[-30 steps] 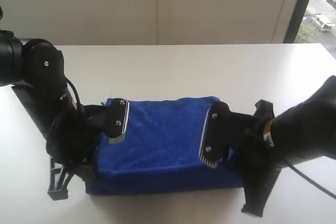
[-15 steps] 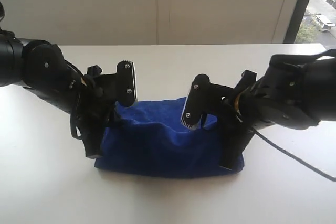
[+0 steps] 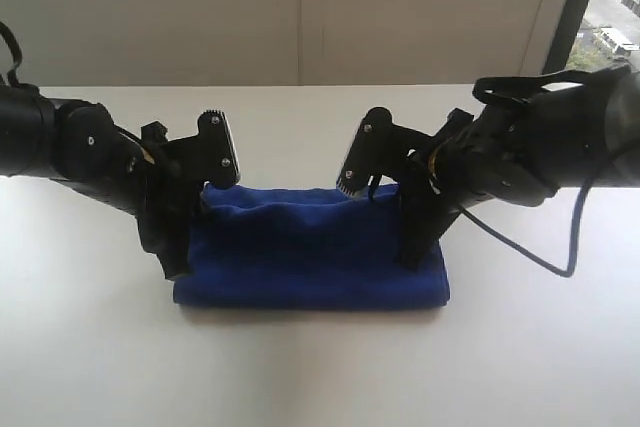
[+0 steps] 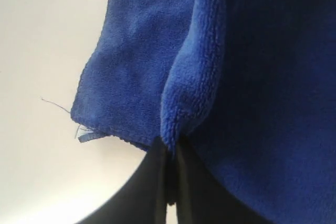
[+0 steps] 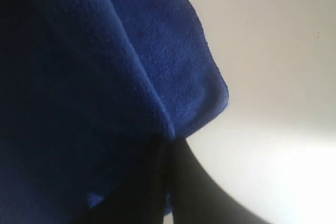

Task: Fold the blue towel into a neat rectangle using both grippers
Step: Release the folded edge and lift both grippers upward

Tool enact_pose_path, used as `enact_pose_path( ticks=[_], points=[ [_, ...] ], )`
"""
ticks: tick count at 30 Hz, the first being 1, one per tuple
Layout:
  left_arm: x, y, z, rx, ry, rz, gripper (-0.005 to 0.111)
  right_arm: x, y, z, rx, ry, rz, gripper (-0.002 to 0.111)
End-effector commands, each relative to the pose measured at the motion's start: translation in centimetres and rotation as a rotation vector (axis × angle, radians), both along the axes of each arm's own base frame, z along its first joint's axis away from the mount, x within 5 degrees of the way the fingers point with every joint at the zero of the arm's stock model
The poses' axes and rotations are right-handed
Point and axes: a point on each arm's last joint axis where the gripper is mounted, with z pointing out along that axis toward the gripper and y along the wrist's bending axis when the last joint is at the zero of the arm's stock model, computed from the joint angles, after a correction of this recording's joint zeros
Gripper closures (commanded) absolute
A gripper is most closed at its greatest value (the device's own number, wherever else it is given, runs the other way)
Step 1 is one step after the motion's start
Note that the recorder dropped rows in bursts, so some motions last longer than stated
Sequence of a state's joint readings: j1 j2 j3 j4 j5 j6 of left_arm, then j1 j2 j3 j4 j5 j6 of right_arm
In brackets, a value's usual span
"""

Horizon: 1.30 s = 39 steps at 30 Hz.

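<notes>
Two grippers pinch the partly folded blue towel (image 3: 310, 262) at its opposite ends on the white counter (image 3: 300, 367).
In the exterior view the towel's upper layer is held up off the counter between the two arms, still being folded over, and the towel's near edge is fairly straight. The left gripper (image 3: 178, 263) reaches down at the towel's left end and the right gripper (image 3: 410, 257) at its right end. The left wrist view shows the left gripper (image 4: 169, 153) with its jaws pressed together on a plush fold, a corner with a loose thread (image 4: 55, 104) just beside it. The right wrist view shows the right gripper (image 5: 168, 148) with its jaws likewise closed on the cloth near a rounded corner.
</notes>
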<state>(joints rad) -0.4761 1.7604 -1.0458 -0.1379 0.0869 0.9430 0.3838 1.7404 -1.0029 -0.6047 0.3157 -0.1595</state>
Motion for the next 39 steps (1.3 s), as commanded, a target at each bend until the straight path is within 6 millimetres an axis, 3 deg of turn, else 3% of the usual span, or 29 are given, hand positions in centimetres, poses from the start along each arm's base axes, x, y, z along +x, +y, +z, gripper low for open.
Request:
enact_pose_path(
  ticks=[1,8,13,19,21,23,25,27,28,32,34,36,37,39],
  points=[
    [0.6,0.0,-0.3,-0.024,-0.051,0.027,0.107,1.3,-0.1,-0.4,0.000,-0.009,-0.008,0.108],
    [2.1,0.1,-1.1,-0.054,-0.159,0.064,0.107,3.9,-1.0,-1.5,0.036,-0.029,-0.050,0.108],
    [3.0,0.5,-3.0,-0.044,-0.163,0.090,0.107,4.7,-1.1,-2.7,0.062,-0.030,-0.050,0.108],
    [3.3,0.5,-4.0,-0.040,-0.170,0.094,0.107,5.5,-1.2,-3.8,0.101,-0.055,-0.019,0.108],
    [3.4,0.4,-4.3,-0.039,-0.175,0.095,0.099,5.7,-1.6,-4.0,0.100,-0.052,-0.029,0.108],
    [3.4,0.4,-4.4,-0.037,-0.173,0.095,0.078,5.8,-2.2,-4.0,0.100,-0.053,-0.044,0.100],
    [3.7,0.4,-4.2,-0.049,-0.208,0.101,0.054,5.9,-2.4,-4.0,0.100,-0.055,-0.048,0.078],
    [4.0,0.4,-3.8,-0.064,-0.255,0.108,0.045,5.8,-2.4,-3.9,0.098,-0.054,-0.051,0.060],
    [4.1,0.4,-3.7,-0.069,-0.272,0.111,0.044,5.8,-2.4,-3.7,0.096,-0.055,-0.053,0.057],
    [4.0,0.4,-1.6,-0.096,-0.337,0.113,0.047,5.5,-2.8,-1.5,0.049,-0.105,-0.022,0.056],
    [3.5,0.6,0.9,-0.146,-0.360,0.138,0.053,5.1,-2.8,1.8,0.109,-0.191,-0.040,0.056],
    [3.0,0.7,1.7,-0.189,-0.308,0.177,0.061,4.8,-2.8,3.1,0.203,-0.208,-0.119,0.058],
    [2.7,0.8,1.9,-0.219,-0.264,0.211,0.068,4.6,-2.8,3.9,0.279,-0.214,-0.183,0.063],
    [2.2,0.8,1.6,-0.251,-0.167,0.267,0.090,4.4,-2.9,4.4,0.354,-0.214,-0.248,0.090]
  ],
)
